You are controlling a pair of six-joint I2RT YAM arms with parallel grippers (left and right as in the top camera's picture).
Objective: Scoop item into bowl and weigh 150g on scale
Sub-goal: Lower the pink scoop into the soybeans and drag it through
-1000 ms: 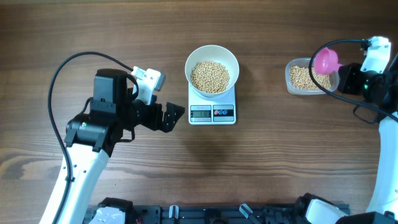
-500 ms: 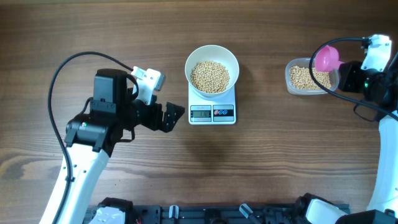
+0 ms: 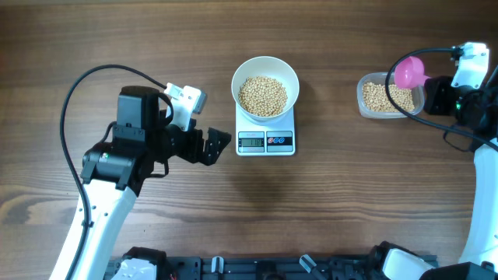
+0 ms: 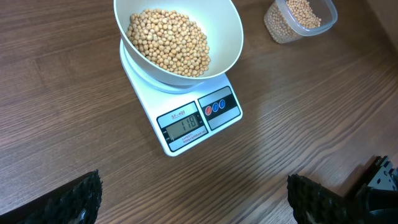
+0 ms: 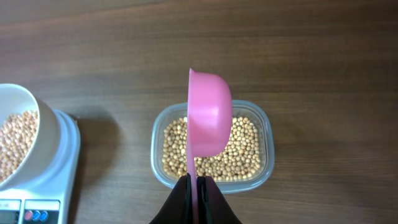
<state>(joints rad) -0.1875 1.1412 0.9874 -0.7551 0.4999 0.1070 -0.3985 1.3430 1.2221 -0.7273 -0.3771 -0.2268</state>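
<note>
Wood-grain worktop [image 3: 350,202], seen from overhead and from both wrists.

- Scale [image 3: 265,140] sits at centre, with digits showing on its display.
- Bowl [image 3: 265,65] stands on the scale platform, holding a heap of beans [image 3: 263,95].
- Clear tub [image 3: 362,97] is well to the right of the scale and holds more beans in a shallow layer.
- Right claw [image 5: 197,183] is clenched on the handle of a pink scoop [image 5: 209,112]. The scoop cup is turned on its side, directly above the tub.
- Left claw [image 3: 216,148] is spread wide and grasps nothing. It is just left of the scale and pointed toward it.
</note>
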